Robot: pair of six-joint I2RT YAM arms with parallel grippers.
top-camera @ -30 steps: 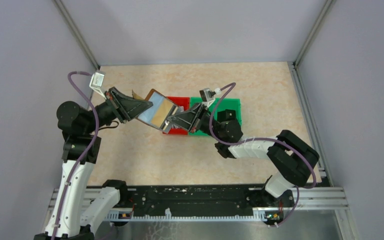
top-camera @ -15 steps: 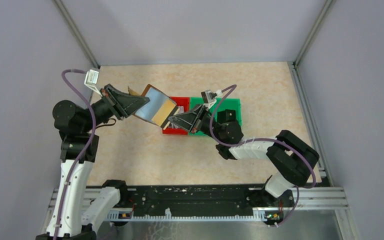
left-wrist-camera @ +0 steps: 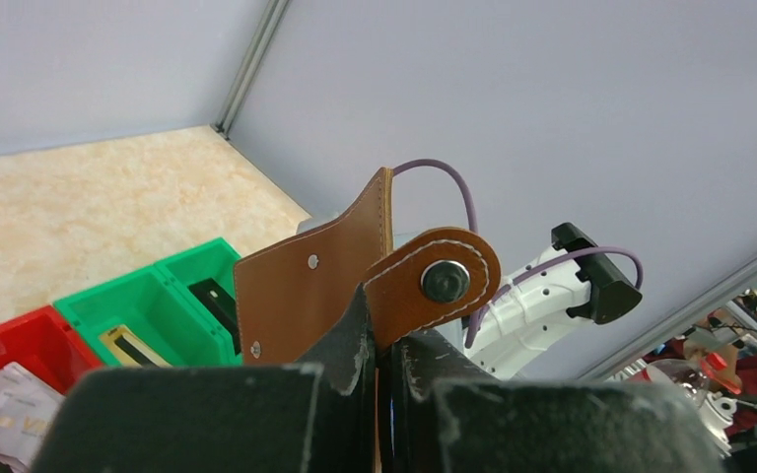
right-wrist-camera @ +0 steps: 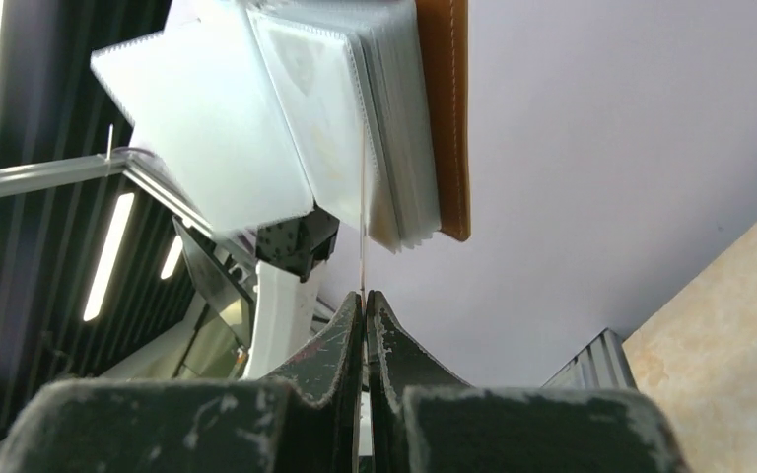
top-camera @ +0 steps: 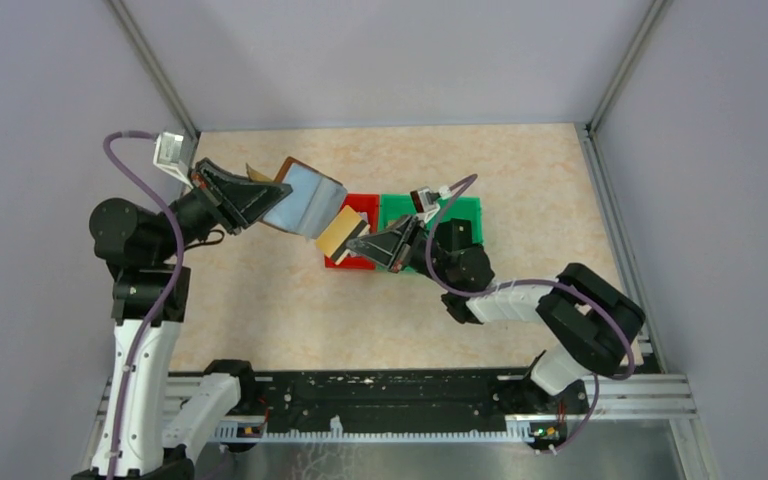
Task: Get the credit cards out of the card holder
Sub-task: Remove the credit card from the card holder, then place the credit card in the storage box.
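Note:
My left gripper [top-camera: 272, 197] is shut on the brown card holder [top-camera: 303, 197], holding it open in the air with its pale blue inside facing up. In the left wrist view [left-wrist-camera: 382, 307] the jaws pinch the brown cover [left-wrist-camera: 301, 286] by the snap tab [left-wrist-camera: 444, 281]. My right gripper [top-camera: 356, 244] is shut on a gold credit card [top-camera: 338, 230], whose far end lies at the holder's lower right edge. In the right wrist view [right-wrist-camera: 365, 296] that card [right-wrist-camera: 362, 227] is edge-on, a thin line reaching up among the clear pockets [right-wrist-camera: 335, 118].
A red bin [top-camera: 364, 204] and a green bin [top-camera: 460, 212] stand side by side under the right gripper. In the left wrist view the green bin [left-wrist-camera: 172, 271] holds a gold card [left-wrist-camera: 133, 345] and a dark item [left-wrist-camera: 212, 301]; the red bin [left-wrist-camera: 20, 330] holds greyish pieces [left-wrist-camera: 5, 414].
My left gripper has pulled the holder up and to the left. The gold card, held by the right gripper, has slid out from the holder's middle to its lower right edge.

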